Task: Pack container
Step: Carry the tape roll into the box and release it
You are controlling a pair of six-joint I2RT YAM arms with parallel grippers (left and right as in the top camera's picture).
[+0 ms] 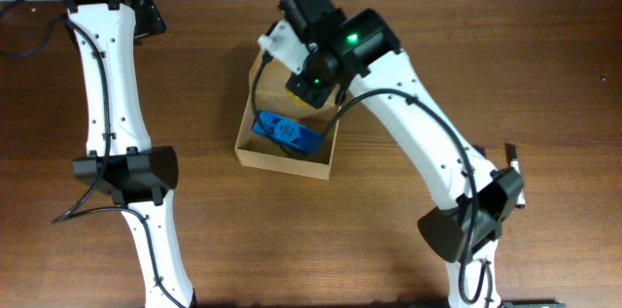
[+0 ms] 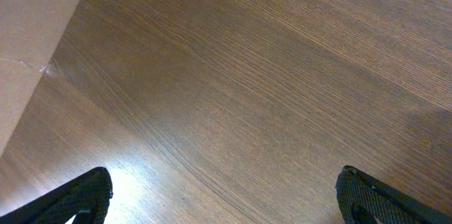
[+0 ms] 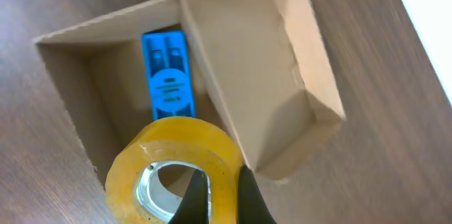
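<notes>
Overhead, the right arm (image 1: 428, 143) sits squarely over the far half of the container (image 1: 282, 163), burying the right gripper (image 3: 224, 199) beneath it, and only a yellow sliver of the tape roll (image 1: 311, 95) peeks out! On the right wrist camera the bottom edge slices off the roll's lower part and the fingers (image 3: 252, 199) pinching its wall, the roll covers the near end of the blue case (image 3: 168, 75), and the case's print is too blurred to read. Left wrist view: just the two tips of the left gripper (image 2: 226, 196) poke in at the bottom edge, everything behind them out of frame.

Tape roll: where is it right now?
In the right wrist view the yellow tape roll is pinched in the right tool, hanging over the open cardboard box, just above the blue case lying inside.
</notes>
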